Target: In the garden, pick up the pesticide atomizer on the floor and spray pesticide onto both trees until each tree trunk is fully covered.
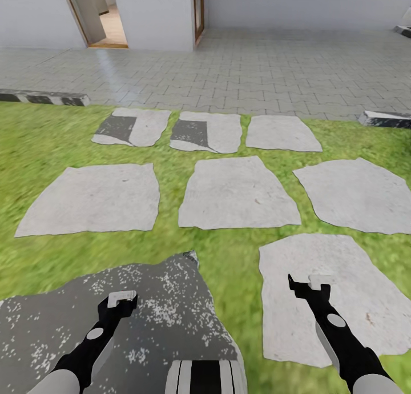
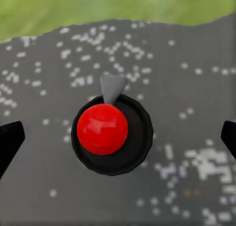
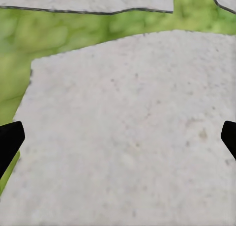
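The pesticide atomizer [image 2: 105,132] stands on a dark speckled stone slab [image 2: 187,78]. From above it is a red round cap on a black round body with a small grey nozzle. My left gripper [image 2: 118,142] hangs straight over it, open, with a black fingertip [image 2: 9,140] wide of it on each side and touching nothing. In the head view the left gripper [image 1: 117,305] is low over the dark slab [image 1: 160,320]. My right gripper [image 1: 308,285] is open and empty above a pale stone slab [image 3: 128,137]. Both trees are out of view.
Grass [image 1: 51,148] surrounds several pale stepping slabs [image 1: 237,194]. Beyond them lies a grey paved patio [image 1: 257,68] with a house wall and an open doorway [image 1: 105,17]. Striped curb blocks [image 1: 43,98] mark the lawn's far edge. My base [image 1: 205,377] shows at the bottom.
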